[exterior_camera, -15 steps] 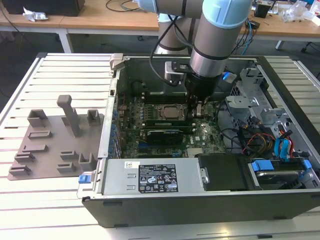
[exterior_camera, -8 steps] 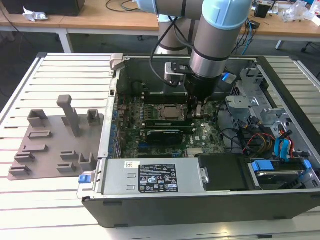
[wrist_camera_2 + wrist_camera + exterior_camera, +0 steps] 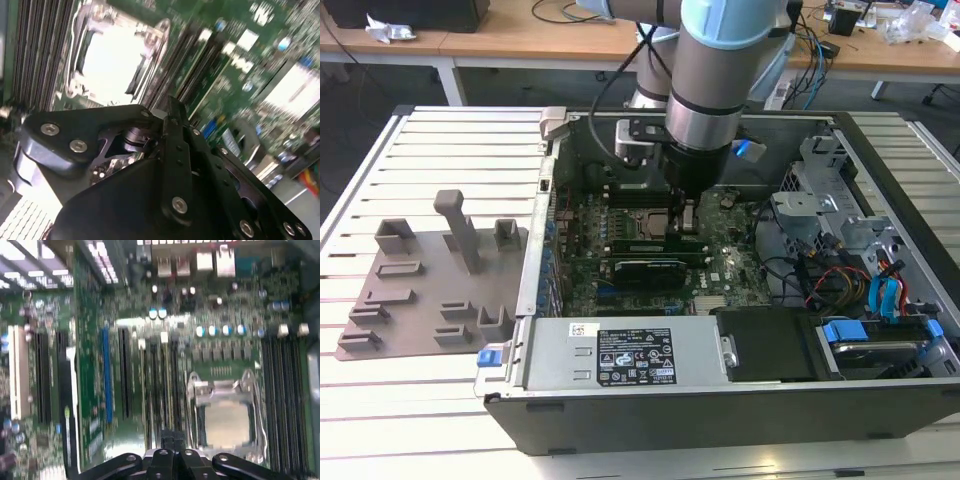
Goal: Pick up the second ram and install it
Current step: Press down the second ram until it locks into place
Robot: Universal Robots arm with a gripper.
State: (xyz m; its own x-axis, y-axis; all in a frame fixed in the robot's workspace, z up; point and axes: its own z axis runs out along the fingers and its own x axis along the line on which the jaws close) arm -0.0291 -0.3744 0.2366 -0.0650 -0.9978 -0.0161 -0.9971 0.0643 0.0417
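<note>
Inside open computer case (image 3: 880, 140), gripper (image 3: 687, 212) low over motherboard (image 3: 720, 270) beside CPU socket (image 3: 226, 420); claw shut, empty.

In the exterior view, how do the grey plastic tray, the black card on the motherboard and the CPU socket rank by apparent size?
1. Grey plastic tray
2. Black card
3. CPU socket, partly hidden by the arm, so its rank is less sure.
</note>
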